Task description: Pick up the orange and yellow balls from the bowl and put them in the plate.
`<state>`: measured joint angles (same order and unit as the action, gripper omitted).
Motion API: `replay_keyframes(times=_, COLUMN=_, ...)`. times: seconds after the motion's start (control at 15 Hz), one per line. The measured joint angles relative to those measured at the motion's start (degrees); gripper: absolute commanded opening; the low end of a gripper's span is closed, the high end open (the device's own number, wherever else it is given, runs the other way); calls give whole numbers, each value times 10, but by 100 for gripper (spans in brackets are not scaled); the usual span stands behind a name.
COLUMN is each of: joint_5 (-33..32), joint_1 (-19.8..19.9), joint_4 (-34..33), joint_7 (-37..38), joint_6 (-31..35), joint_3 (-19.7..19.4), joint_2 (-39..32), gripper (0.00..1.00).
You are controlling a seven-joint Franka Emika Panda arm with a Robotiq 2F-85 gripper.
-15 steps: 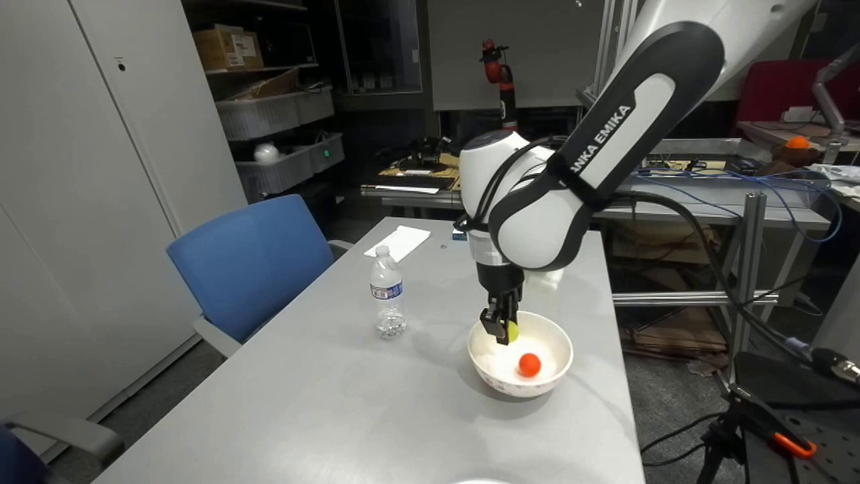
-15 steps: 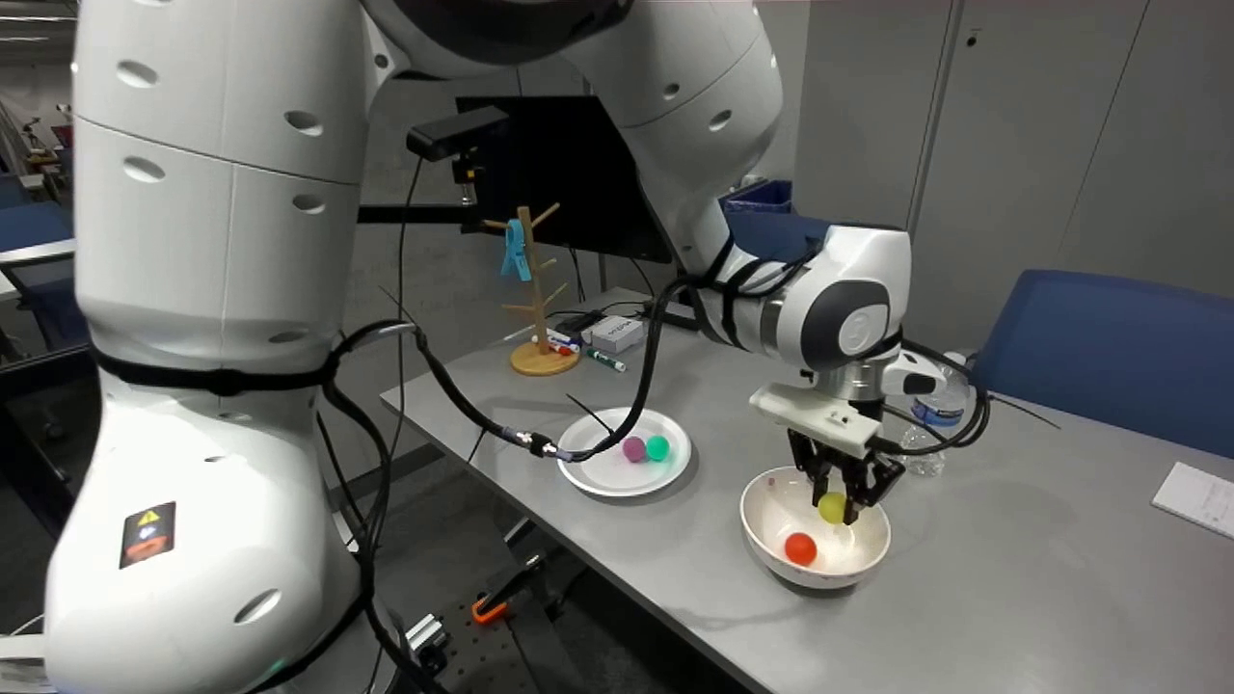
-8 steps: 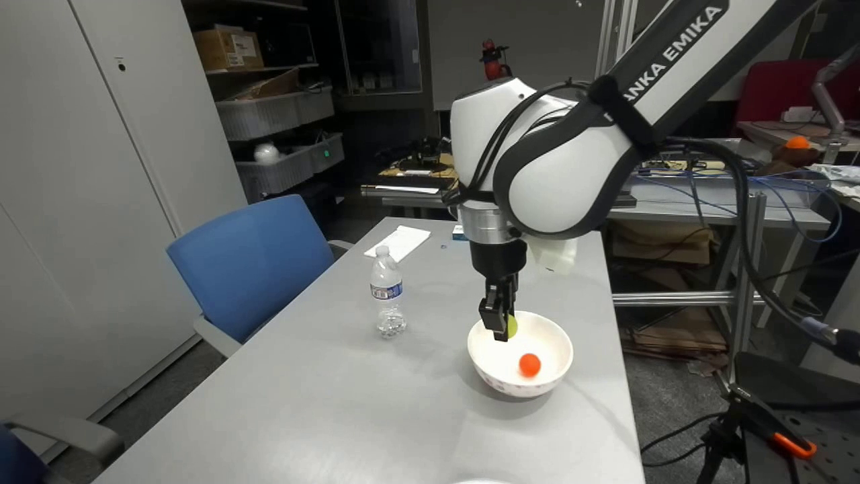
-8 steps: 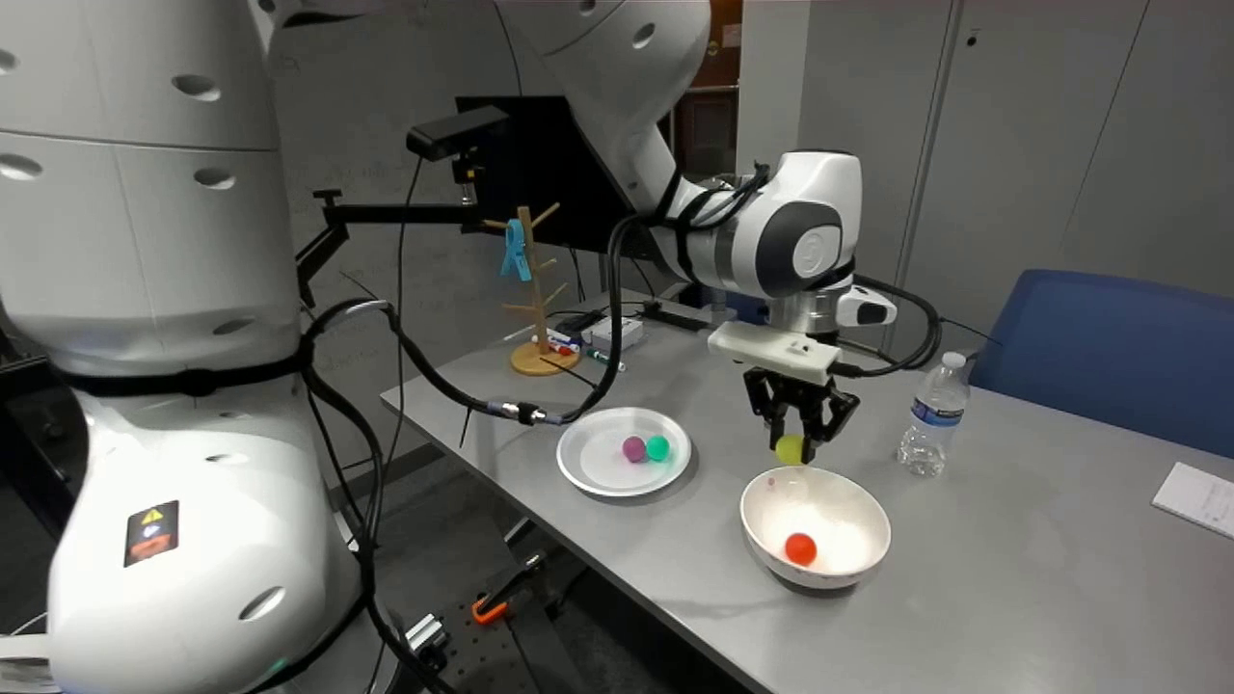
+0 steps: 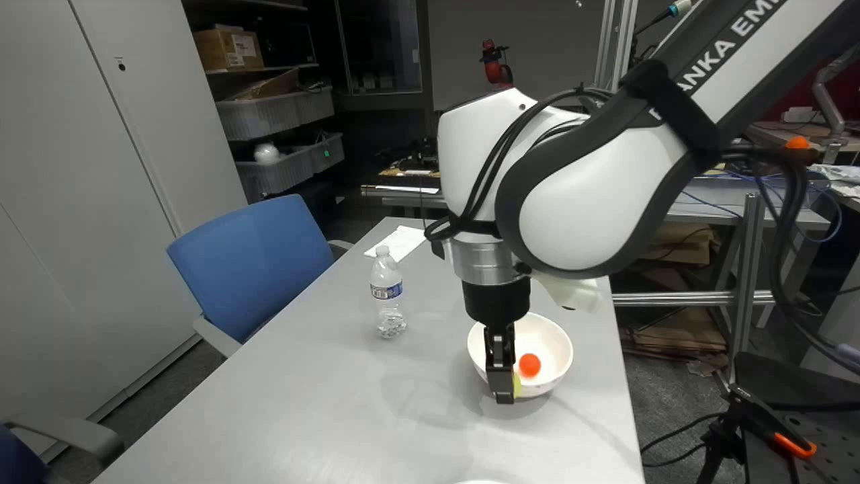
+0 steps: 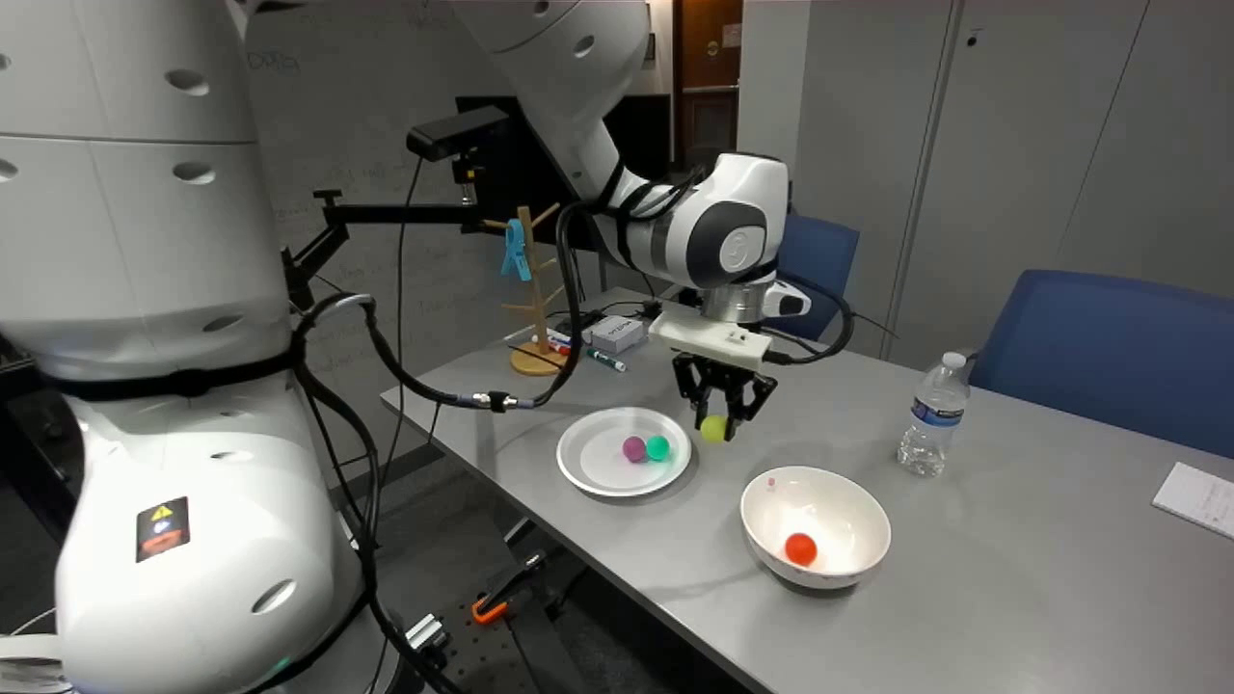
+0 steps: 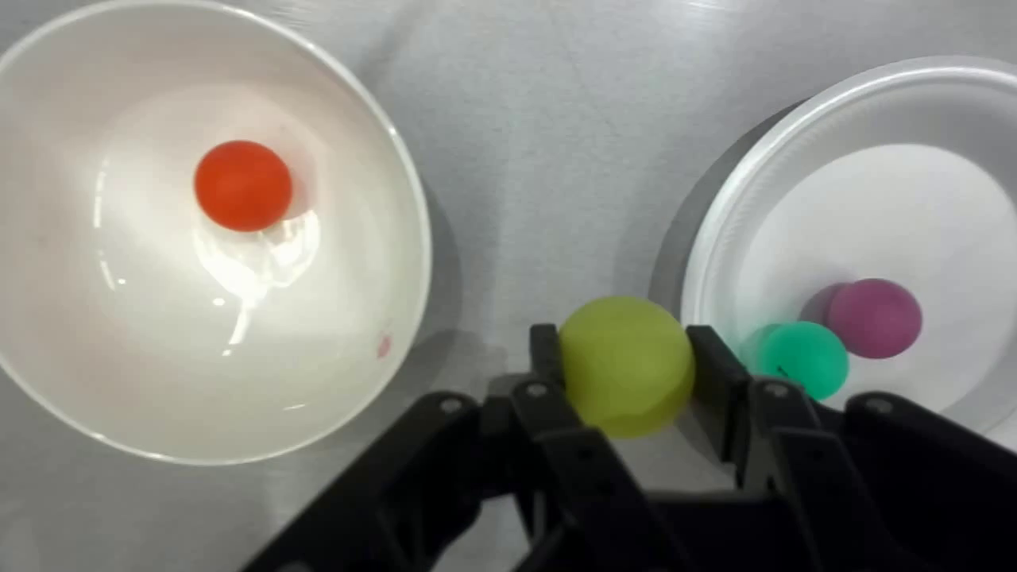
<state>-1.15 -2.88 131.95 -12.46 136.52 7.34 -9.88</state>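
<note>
While the arm [image 5: 591, 208] points down beside the bowl [image 6: 853, 525], its gripper [image 7: 626, 353] pinches the yellow ball [image 7: 628, 377]. The orange ball [image 7: 243, 186] sits inside the bowl; the plate [image 6: 603, 472] and bottle [image 6: 935, 413] are near the bowl.

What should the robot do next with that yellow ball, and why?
Probably shift the gripper sideways until it is over the plate: it holds the yellow ball, which the wrist view shows between the bowl and the plate, not yet over its middle.
</note>
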Motion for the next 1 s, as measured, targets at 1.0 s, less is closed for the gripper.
replay_keyframes(times=1.0, joint_5=18, joint_1=-48, joint_4=42, joint_7=-33, joint_6=125, joint_3=64, joint_2=-64, gripper=17)
